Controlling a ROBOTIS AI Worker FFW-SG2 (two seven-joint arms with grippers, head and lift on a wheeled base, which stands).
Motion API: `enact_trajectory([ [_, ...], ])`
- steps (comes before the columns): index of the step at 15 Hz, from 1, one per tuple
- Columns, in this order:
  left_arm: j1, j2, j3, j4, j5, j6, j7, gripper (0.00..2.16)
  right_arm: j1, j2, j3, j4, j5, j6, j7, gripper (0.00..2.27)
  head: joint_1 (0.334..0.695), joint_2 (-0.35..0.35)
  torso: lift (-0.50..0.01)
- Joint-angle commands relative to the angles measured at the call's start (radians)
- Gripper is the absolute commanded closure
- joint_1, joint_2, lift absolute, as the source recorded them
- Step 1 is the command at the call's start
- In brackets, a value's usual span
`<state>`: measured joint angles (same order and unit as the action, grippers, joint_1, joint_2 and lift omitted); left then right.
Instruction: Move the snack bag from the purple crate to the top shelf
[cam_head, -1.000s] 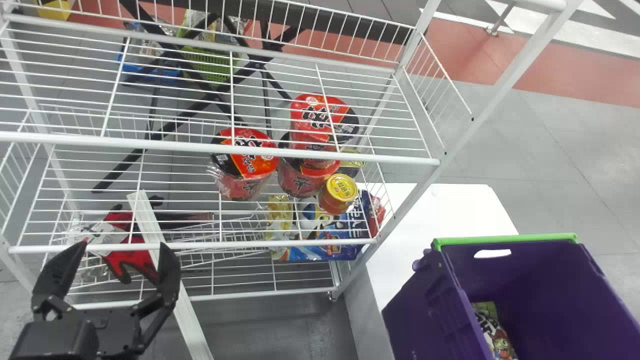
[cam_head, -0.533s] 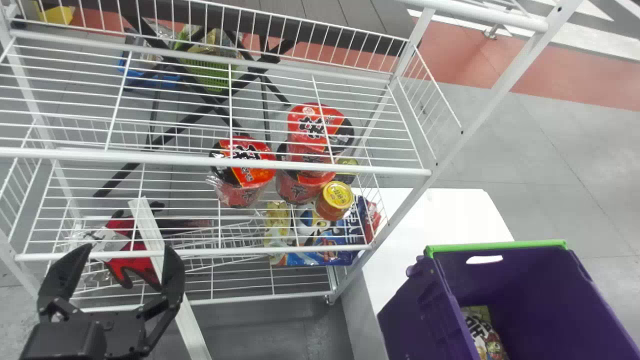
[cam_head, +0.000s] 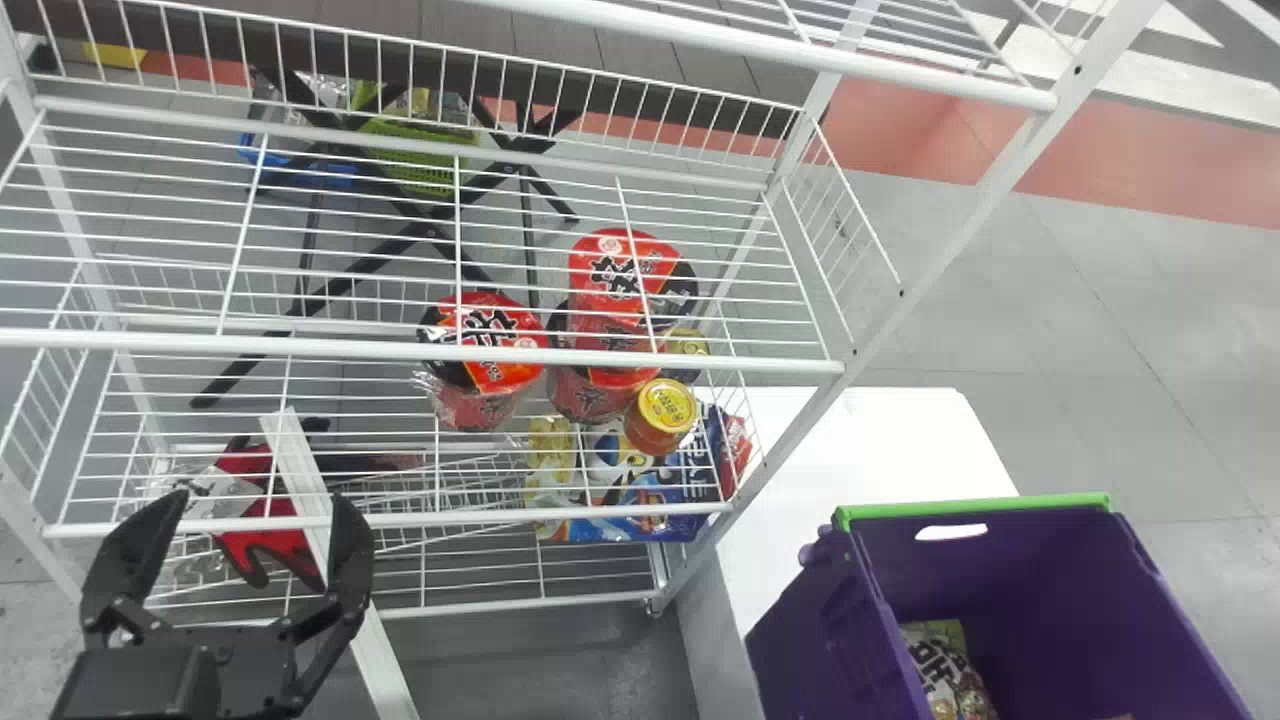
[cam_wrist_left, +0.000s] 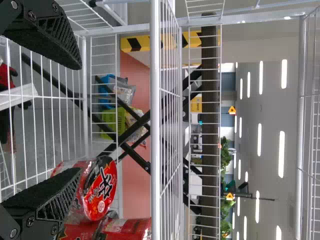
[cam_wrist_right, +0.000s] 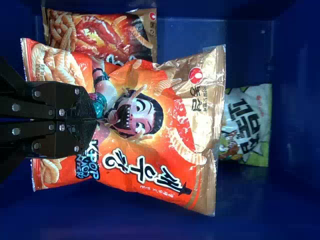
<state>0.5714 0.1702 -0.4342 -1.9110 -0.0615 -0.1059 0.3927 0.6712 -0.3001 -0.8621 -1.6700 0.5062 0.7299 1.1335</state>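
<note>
In the head view my left gripper (cam_head: 235, 540) stands open in front of the lower racks, holding nothing; in the left wrist view the spread fingers of that left gripper (cam_wrist_left: 75, 117) flank a stretch of wire shelf. The right wrist view has my right gripper (cam_wrist_right: 95, 120) shut on the middle of an orange snack bag (cam_wrist_right: 165, 130), its surface creased around the tips. This bag lies across the view, over the inside of the purple crate (cam_head: 1000, 570). Part of the highest visible rack (cam_head: 800, 50) crosses the head view's top right.
In the crate are a white-green bag (cam_wrist_right: 255, 122) and a darker red bag (cam_wrist_right: 115, 32). Red noodle cups (cam_head: 490, 340) and a yellow-lidded jar (cam_head: 662, 415) stand on a wire rack. A white shelf post (cam_head: 960, 240) rises between racks and crate; a white table (cam_head: 880, 440) adjoins.
In the head view the racks and crate have shifted downward, the crate also leftward, and more of the highest rack shows at the top. My left gripper remains open.
</note>
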Motion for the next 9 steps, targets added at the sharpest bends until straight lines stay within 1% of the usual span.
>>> enact_trajectory([
  [1, 0.001, 0.000, -0.003, 0.001, -0.006, -0.002, 0.002, 0.09, -0.007, 0.004, 0.009, -0.020, 0.000, 0.006, 0.000, 1.95, 0.695, -0.350, -0.382],
  [9, 0.004, -0.005, -0.003, 0.007, -0.020, -0.008, 0.014, 0.09, -0.016, 0.007, 0.026, -0.033, -0.005, 0.000, -0.009, 1.95, 0.695, -0.350, -0.350],
])
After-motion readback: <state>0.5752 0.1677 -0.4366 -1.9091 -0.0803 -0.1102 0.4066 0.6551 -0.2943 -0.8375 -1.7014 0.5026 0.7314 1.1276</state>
